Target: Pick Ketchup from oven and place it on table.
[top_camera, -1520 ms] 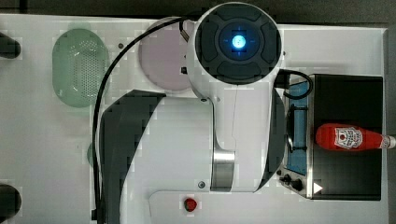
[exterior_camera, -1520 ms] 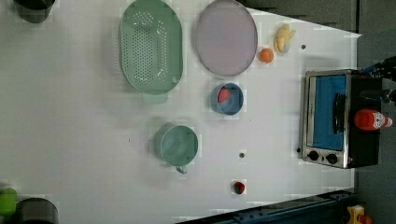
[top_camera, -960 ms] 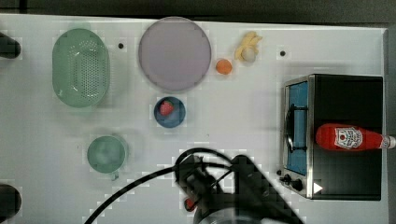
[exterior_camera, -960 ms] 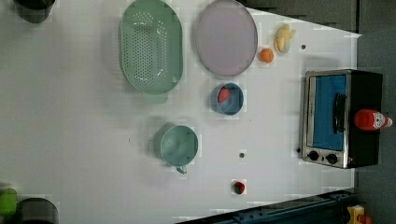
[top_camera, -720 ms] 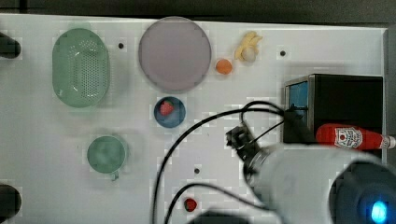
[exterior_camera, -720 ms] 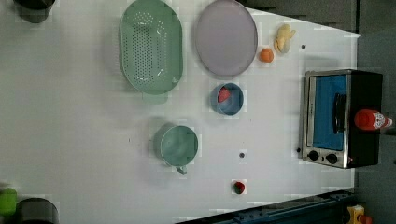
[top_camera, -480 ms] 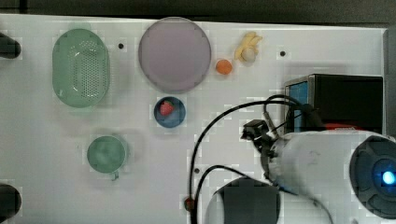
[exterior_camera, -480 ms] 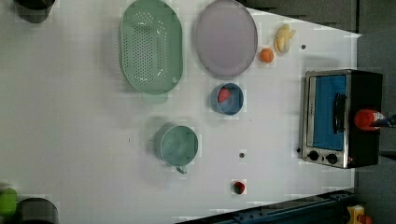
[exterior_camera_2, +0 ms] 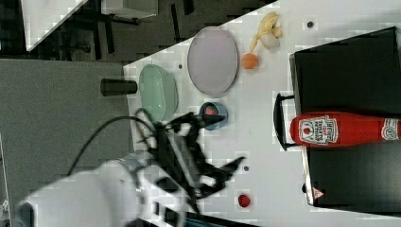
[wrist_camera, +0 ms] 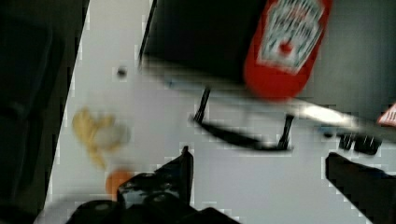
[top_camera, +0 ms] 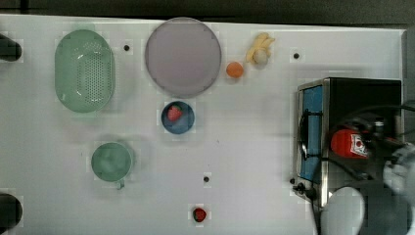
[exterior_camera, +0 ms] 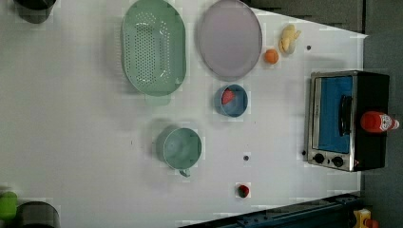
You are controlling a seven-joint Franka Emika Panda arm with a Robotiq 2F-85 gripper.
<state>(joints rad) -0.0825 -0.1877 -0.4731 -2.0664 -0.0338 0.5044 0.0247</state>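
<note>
The ketchup (exterior_camera_2: 345,129) lies on its side on the flat black top of the oven (exterior_camera_2: 350,71), label facing up, its capped neck pointing toward the right view's right edge and its fat end reaching the front edge just above the oven's dark handle (exterior_camera_2: 279,122). The oven stands with its door shut at the top view's right end of the white tabletop (top_camera: 244,147), bluish glass facing the open surface and the small knobs at its lower front corner in the left view. The tool (wrist_camera: 257,172) hangs in the air over the tabletop in front of the oven door, its two dark fingers (wrist_camera: 180,170) spread wide with nothing between them, well short of the bottle. Out on the tabletop, a small blue bowl (top_camera: 177,117) holds a strawberry, and another strawberry (top_camera: 198,214) lies loose near the top view's lower edge. A mauve plate (top_camera: 183,56) sits beside a green colander (top_camera: 84,71), with a green cup (top_camera: 112,162) below them in the top view. An orange (top_camera: 235,69) and a peeled banana (top_camera: 261,49) lie close together between the plate and the oven.
</note>
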